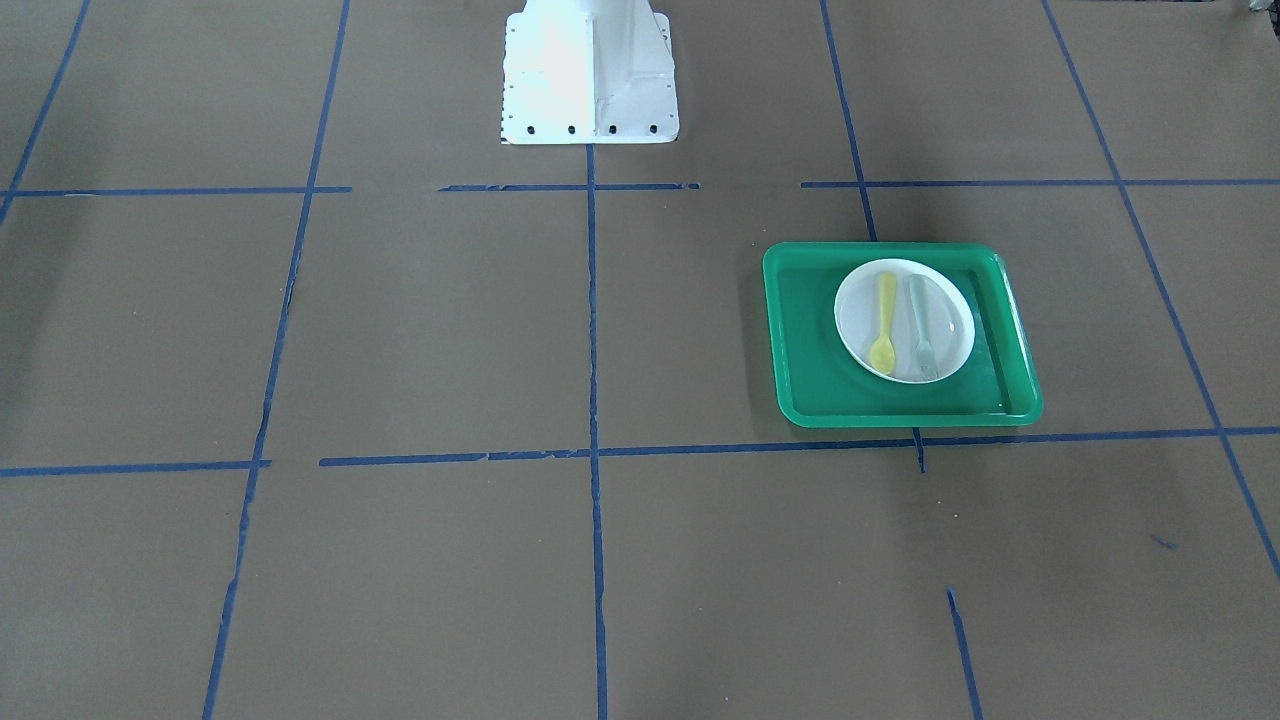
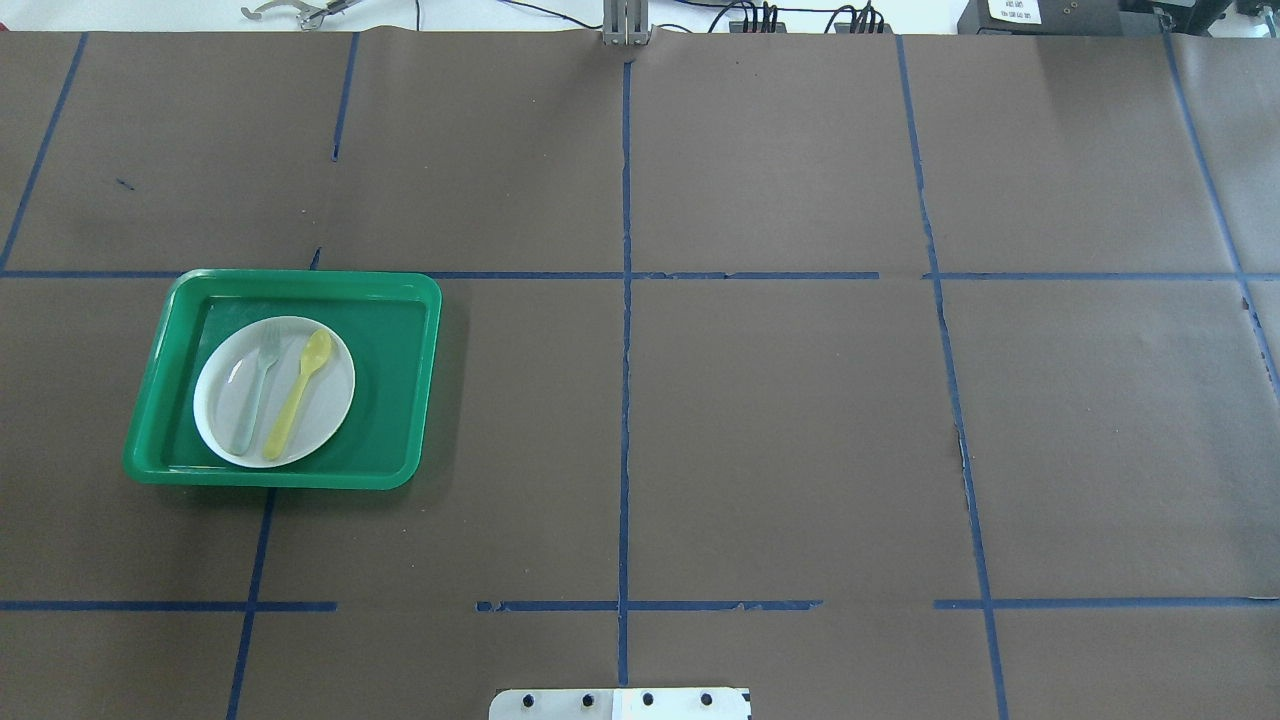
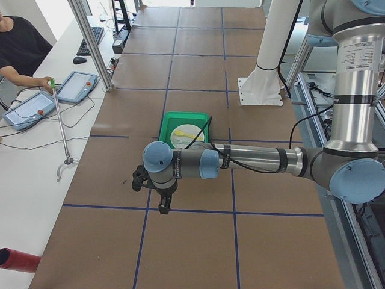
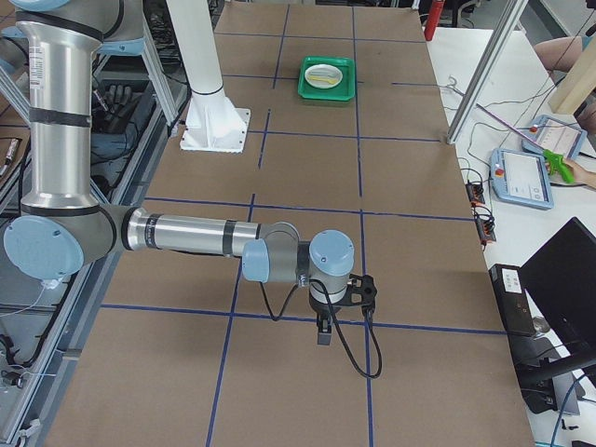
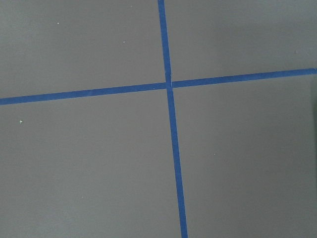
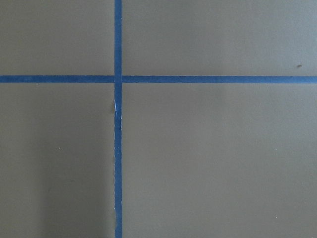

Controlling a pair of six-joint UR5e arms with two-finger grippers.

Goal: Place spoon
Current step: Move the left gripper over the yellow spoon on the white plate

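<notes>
The yellow spoon (image 1: 884,322) lies on a white plate (image 1: 952,322) inside a green tray (image 1: 800,345), next to a pale grey-green fork (image 1: 920,325). In the overhead view the spoon (image 2: 299,392) lies to the right of the fork (image 2: 255,385) on the plate (image 2: 328,405) in the tray (image 2: 400,380). My left gripper (image 3: 163,206) shows only in the exterior left view, above the table on the near side of the tray; I cannot tell if it is open or shut. My right gripper (image 4: 323,333) shows only in the exterior right view, far from the tray (image 4: 327,73); its state is unclear too.
Brown paper with blue tape lines covers the table (image 2: 780,420). The robot's white base (image 1: 588,70) stands at the table's middle edge. An operator (image 3: 18,48) sits at a side desk with tablets. Both wrist views show only paper and tape crossings.
</notes>
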